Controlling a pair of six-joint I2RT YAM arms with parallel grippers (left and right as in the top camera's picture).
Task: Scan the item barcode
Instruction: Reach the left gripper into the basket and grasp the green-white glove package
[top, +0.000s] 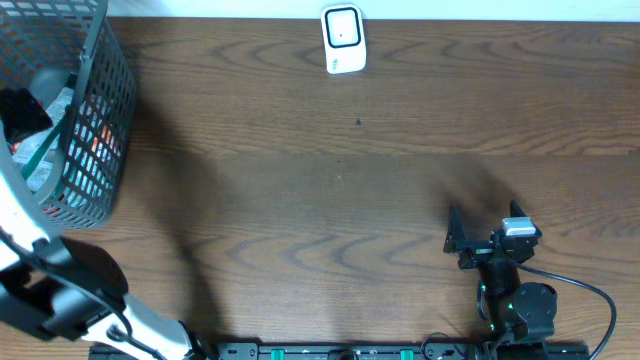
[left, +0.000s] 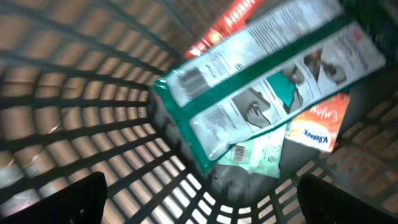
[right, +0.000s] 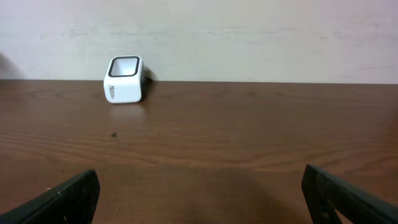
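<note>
Currently, the left gripper (left: 202, 190) is hovering fully open inside the basket (left: 74, 124) above the green-white pack (left: 267, 84); the right gripper (right: 199, 202) is idling open; the tissue pack (left: 314, 127) lying partly beneath is risking a double pickup.

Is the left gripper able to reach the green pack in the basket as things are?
Probably yes: the left gripper is open above the green pack, which lies on top in the basket, nothing covering it.
</note>
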